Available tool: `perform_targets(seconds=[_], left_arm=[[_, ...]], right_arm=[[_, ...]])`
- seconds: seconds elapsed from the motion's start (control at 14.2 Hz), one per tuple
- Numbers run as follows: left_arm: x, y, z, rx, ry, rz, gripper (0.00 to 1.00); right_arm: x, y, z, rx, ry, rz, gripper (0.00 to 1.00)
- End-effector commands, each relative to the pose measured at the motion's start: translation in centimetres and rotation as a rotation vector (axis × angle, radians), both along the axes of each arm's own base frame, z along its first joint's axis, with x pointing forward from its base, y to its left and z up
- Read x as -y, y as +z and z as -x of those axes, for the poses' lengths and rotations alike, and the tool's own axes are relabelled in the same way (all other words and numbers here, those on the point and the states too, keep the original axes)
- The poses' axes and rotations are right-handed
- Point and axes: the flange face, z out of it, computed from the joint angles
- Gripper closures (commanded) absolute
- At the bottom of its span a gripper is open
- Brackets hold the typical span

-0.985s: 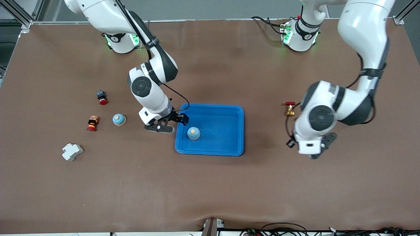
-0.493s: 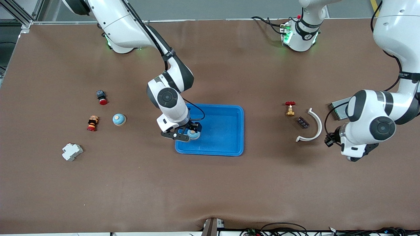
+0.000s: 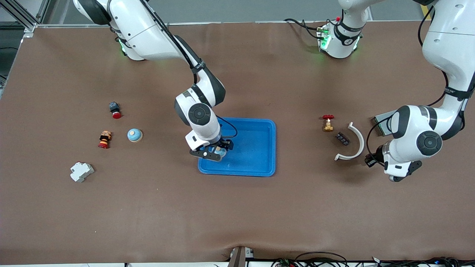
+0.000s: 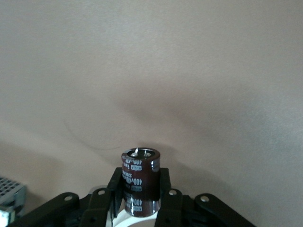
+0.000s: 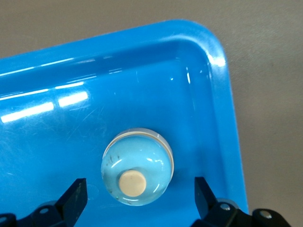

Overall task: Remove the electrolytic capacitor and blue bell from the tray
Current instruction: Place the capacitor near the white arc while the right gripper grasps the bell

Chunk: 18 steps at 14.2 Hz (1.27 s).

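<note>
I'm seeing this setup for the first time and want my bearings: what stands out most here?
The blue tray in the middle of the table draws the eye: a light blue bell sits in it, with the right gripper open around it. Toward the left arm's end of the table, the left gripper is shut on a dark cylindrical capacitor above bare tabletop.

My brown table (image 3: pixel 237 207) carries a blue tray (image 3: pixel 259 168), a blue bell (image 3: pixel 134 135), a white block (image 3: pixel 81 171), two red-tipped buttons (image 3: pixel 115 110) (image 3: pixel 104 139), a valve (image 3: pixel 327 123), a white arc (image 3: pixel 353 145).
</note>
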Motion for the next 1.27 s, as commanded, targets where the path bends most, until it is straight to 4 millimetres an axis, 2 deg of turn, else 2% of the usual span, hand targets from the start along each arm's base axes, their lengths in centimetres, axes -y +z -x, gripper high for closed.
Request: perform_targets(seconds=[0.0, 0.07, 0.14, 0.21, 0.28, 0.35, 0.42, 0.63, 0.77, 0.84, 0.91, 1.06, 1.13, 1.2], left_arm=[[0.3, -0.7, -0.1, 0.019, -0.027, -0.004, 0.94], [0.4, -0.8, -0.2, 0.02, -0.032, -0.007, 0.92], [0.4, -0.8, -0.3, 0.021, -0.033, -0.007, 0.83], [0.5, -0.7, -0.3, 0.023, -0.033, -0.008, 0.5], [0.6, -0.6, -0.3, 0.024, -0.03, -0.008, 0.09], [0.8, -0.3, -0.4, 0.029, -0.025, -0.01, 0.0], [0.9, 0.0, -0.5, 0.032, -0.024, -0.012, 0.0], [1.0, 2.1, -0.9, 0.06, -0.024, -0.022, 0.0], [0.9, 4.5, -1.7, 0.084, -0.014, -0.026, 0.0], [1.5, 5.7, -2.0, 0.087, -0.02, -0.024, 0.0], [2.0, 6.8, -2.4, 0.085, -0.026, -0.024, 0.0], [2.8, 9.7, -3.2, 0.08, -0.032, -0.027, 0.0], [3.2, 10.9, -3.5, 0.071, -0.034, -0.03, 0.0], [3.6, 12.0, -3.8, 0.065, -0.037, -0.031, 0.0]], right_arm=[[-0.7, -0.3, -0.4, 0.015, -0.01, 0.015, 0.0], [-0.7, -0.3, -0.4, 0.016, -0.01, 0.014, 0.0], [-0.7, -0.6, -0.4, 0.015, -0.009, 0.017, 0.01], [-0.7, -0.6, -0.4, 0.015, -0.01, 0.018, 0.21], [-0.7, -0.6, -0.5, 0.016, -0.011, 0.016, 0.47], [-0.8, -0.5, -0.6, 0.019, -0.011, 0.013, 0.76], [-0.9, -0.5, -0.7, 0.019, -0.025, 0.01, 1.0], [-1.1, -0.1, -0.8, 0.016, -0.064, 0.01, 1.0], [-1.6, 1.7, -1.5, 0.022, -0.064, -0.001, 1.0], [-1.5, 2.1, -1.4, -0.008, -0.056, 0.027, 1.0], [-1.7, 3.4, -1.8, -0.018, -0.055, 0.032, 1.0], [-0.9, 4.5, -2.4, -0.035, -0.036, 0.041, 1.0], [-0.2, 6.0, -2.6, -0.039, 0.005, 0.043, 1.0], [1.0, 6.8, -3.0, -0.061, 0.025, 0.056, 1.0]])
